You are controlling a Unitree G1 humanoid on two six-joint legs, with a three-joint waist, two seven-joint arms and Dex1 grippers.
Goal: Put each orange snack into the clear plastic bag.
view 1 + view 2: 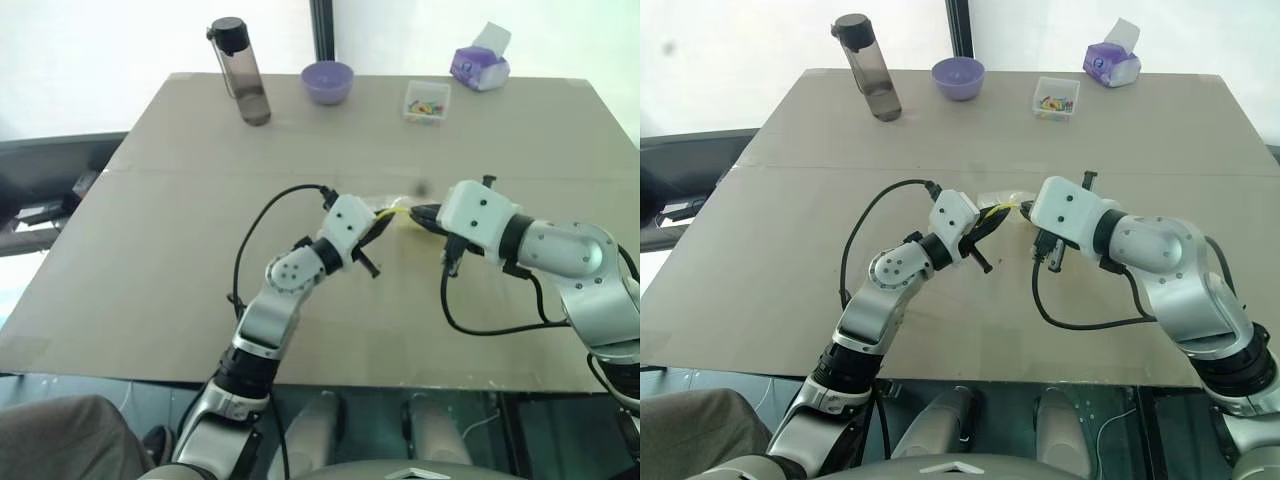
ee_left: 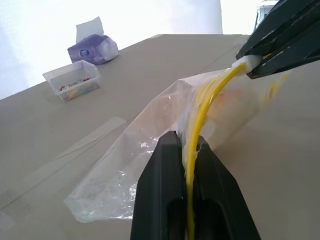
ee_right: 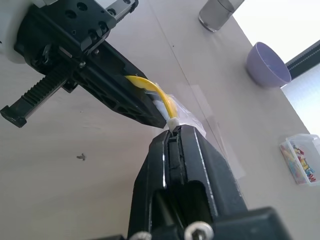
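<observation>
1. Clear plastic, floppy and see-through, is hanging just above the tabletop at the middle of the left eye frame: this is the clear plastic bag (image 2: 150, 150), with its yellow strip (image 2: 200, 115) running along one edge.
2. The left gripper (image 2: 187, 150) is clamping its two black fingers tight on the yellow strip, pinching that end of it.
3. The right gripper (image 3: 172, 131) is pressing its fingers together on the small white slider (image 2: 246, 62) at the other end of the yellow strip, in the upper right of the left wrist frame.
4. The two grippers are meeting nearly tip to tip at the centre of the left eye frame, with the strip arching between them.
5. An orange tint is showing faintly through the bag's wall near the strip; I cannot tell whether it is the snack.
6. The brown table (image 1: 180, 250) is filling most of the left eye frame.
7. A dark smoky bottle with a black cap (image 1: 241, 71) is standing upright at the upper left of the frame.
8. A purple bowl (image 1: 328, 81) is sitting just right of it, at the upper middle.
9. A small clear box of coloured bits (image 1: 427, 101) is resting further right, and a purple tissue pack (image 1: 480, 64) is lying at the upper right.
</observation>
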